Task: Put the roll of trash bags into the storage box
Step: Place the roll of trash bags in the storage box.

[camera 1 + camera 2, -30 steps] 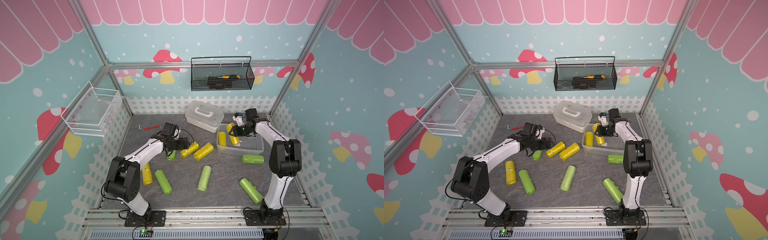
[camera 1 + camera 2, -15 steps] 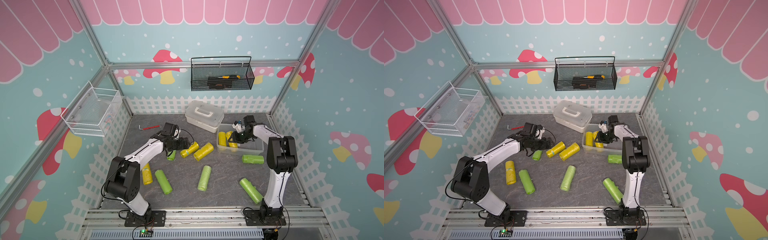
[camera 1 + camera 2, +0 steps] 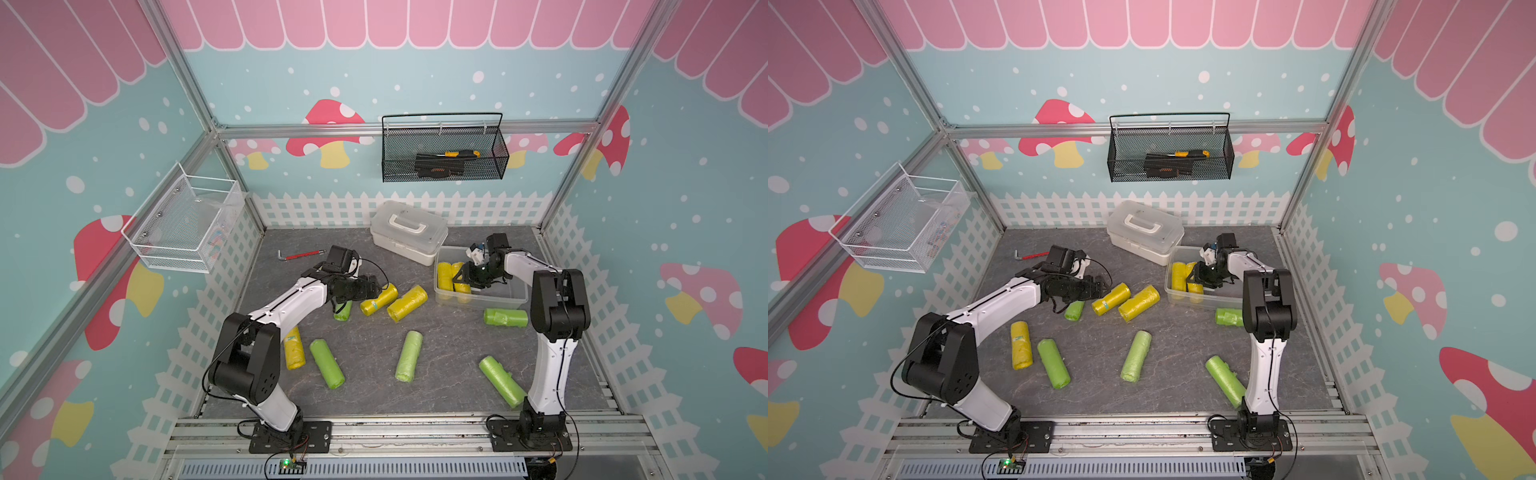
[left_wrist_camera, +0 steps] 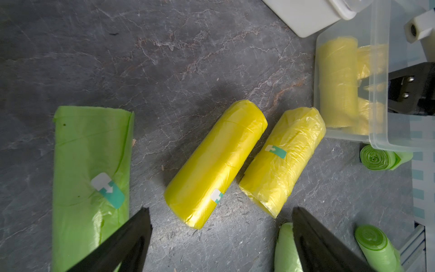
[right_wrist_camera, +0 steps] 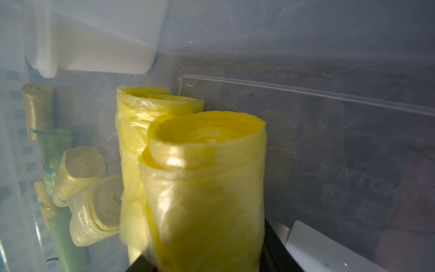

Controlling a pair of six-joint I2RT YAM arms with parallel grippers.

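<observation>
- Your right gripper (image 3: 462, 283) is down inside the box (image 3: 505, 293), at the end nearest the white case (image 3: 409, 232).
- A yellow roll (image 5: 207, 188) sits between its jaws, close to the right wrist camera. That picture is blurred, so you cannot tell whether the jaws clamp the roll or are loose around it.
- A second roll (image 3: 444, 276), also yellow, lies in the box just beside it, along the wall facing the left arm.
- The rest of the box floor, toward the right arm's side, is bare plastic.
- Your left gripper (image 4: 220, 212) hangs low over the table (image 3: 374, 399) with its jaws wide apart, gripping nothing.
- Straight ahead of those jaws lies a smooth yellow roll (image 4: 215, 162). A crinkled yellow roll (image 4: 282, 160) lies parallel and just beside it, its far end near a box corner.
- A short green roll (image 3: 343, 309) lies partly under the left wrist.
- Nearer the arm bases you have one yellow roll (image 3: 294, 347) and three green rolls (image 3: 327, 363) (image 3: 409, 355) (image 3: 501, 380), well apart from each other.
- Another green roll (image 3: 505, 317) lies just outside the box's near wall.
- A red hex key (image 3: 299, 254) lies on the table behind the left arm.
- The black basket (image 3: 444, 166) on the back wall holds tools, and a wire basket (image 3: 183, 224) hangs on the left wall.
</observation>
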